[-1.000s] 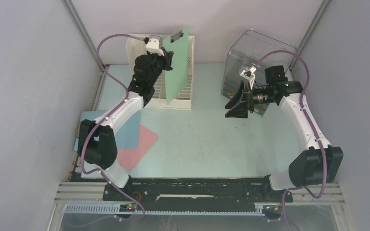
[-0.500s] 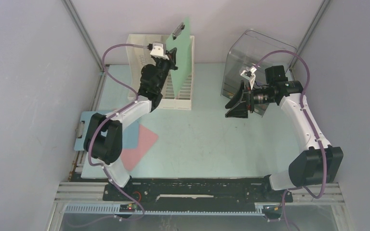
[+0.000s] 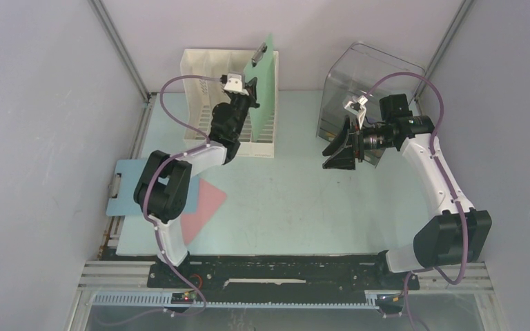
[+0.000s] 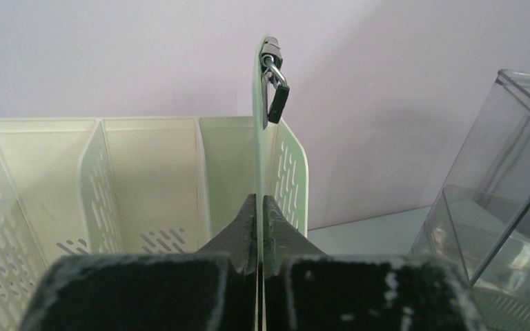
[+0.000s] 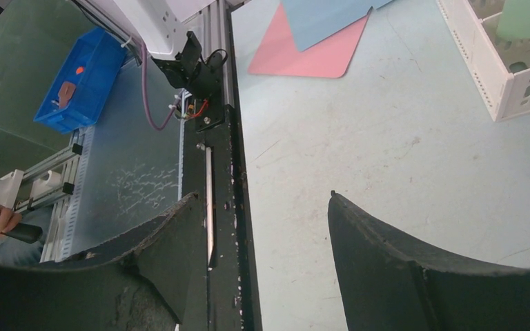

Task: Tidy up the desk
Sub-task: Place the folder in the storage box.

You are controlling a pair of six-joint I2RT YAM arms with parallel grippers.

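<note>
the left gripper (image 4: 258,205) is clamped on the near edge of a green clipboard (image 4: 257,124), which stands upright on edge at the right end of the white file rack (image 3: 203,69), its metal clip (image 4: 275,86) at the top. the rack sits at the far side of the desk (image 3: 290,200), with a clear plastic bin (image 3: 369,65) to its right. the right gripper (image 3: 337,146) hangs in front of that bin, jaws wide apart and holding nothing. at the desk's left edge a blue board (image 3: 128,183) overlaps a pink sheet (image 3: 208,201).
</note>
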